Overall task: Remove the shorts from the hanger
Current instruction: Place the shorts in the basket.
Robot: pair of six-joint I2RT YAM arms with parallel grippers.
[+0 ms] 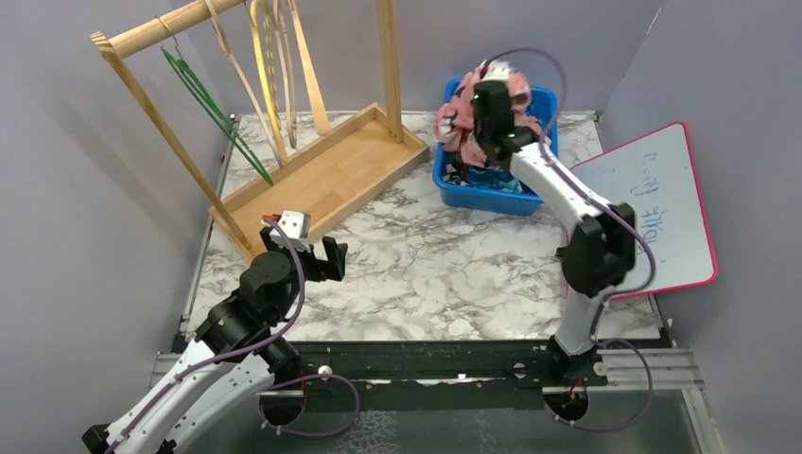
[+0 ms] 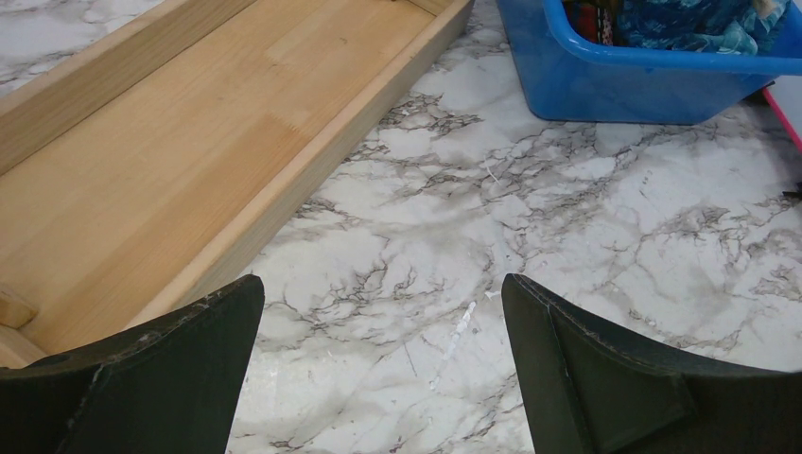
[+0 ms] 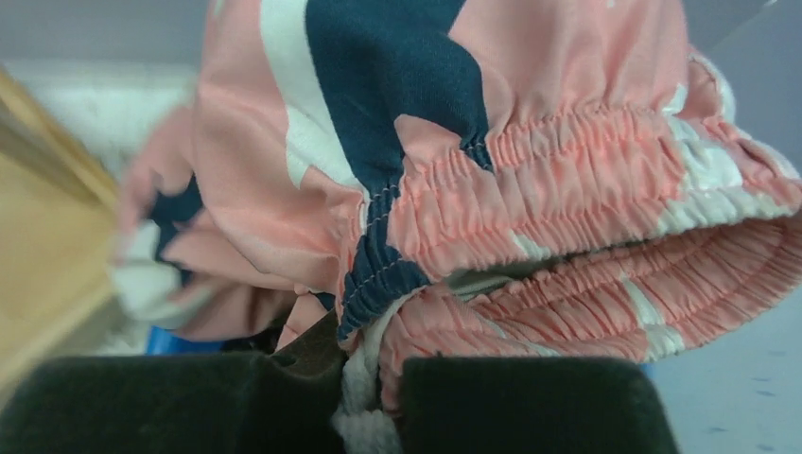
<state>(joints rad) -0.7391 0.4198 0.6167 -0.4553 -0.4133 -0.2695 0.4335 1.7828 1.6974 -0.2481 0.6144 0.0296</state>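
Pink-navy shorts (image 3: 530,180), your right claw (image 3: 371,397) nearly closed on their waistband, grip visible only from its wrist, left claw (image 2: 378,369) wide, empty.

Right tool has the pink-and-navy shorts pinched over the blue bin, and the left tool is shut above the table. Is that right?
No. The left tool is open, its jaws wide apart above the table, as the left wrist view shows. The rest stands: the right tool pinches the pink-and-navy shorts over the blue bin.
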